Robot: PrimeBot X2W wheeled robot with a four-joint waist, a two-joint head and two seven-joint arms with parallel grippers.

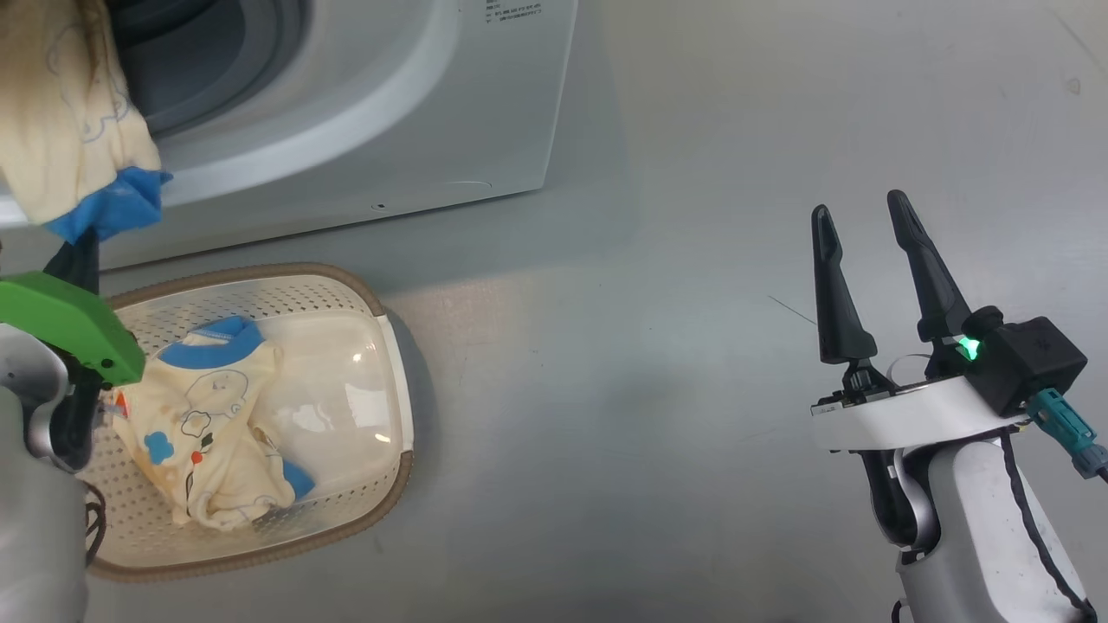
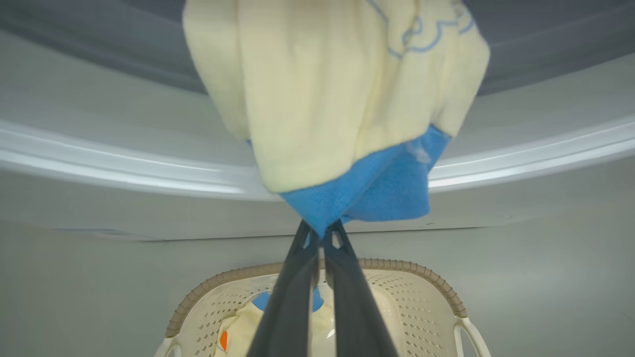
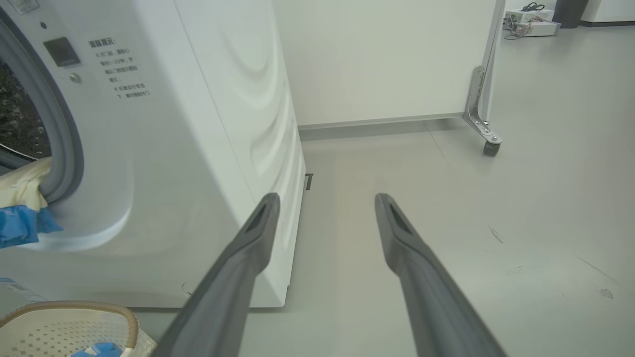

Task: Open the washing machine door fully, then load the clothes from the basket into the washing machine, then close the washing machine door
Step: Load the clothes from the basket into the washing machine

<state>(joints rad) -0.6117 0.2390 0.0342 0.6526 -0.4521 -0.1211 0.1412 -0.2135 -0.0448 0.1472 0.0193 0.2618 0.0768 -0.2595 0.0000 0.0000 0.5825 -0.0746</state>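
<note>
- My left end effector [image 2: 322,232] is clamped on the blue cuff of a garment [image 2: 337,99] hanging at the washer's [image 3: 198,148] porthole rim.
- The print [image 3: 119,67] beside the porthole is too small to read.
- A second garment [image 1: 216,424] lies in the basket [image 1: 394,484], just before the washer.
- My right end effector [image 1: 859,208] is spread wide and empty over the floor [image 1: 649,389], well apart from the washer's corner.

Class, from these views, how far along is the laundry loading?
Done: the washing machine stands open. In hand: the left fingers pinch one garment at its porthole. Left: a second garment lies in the basket; the door needs closing.
</note>
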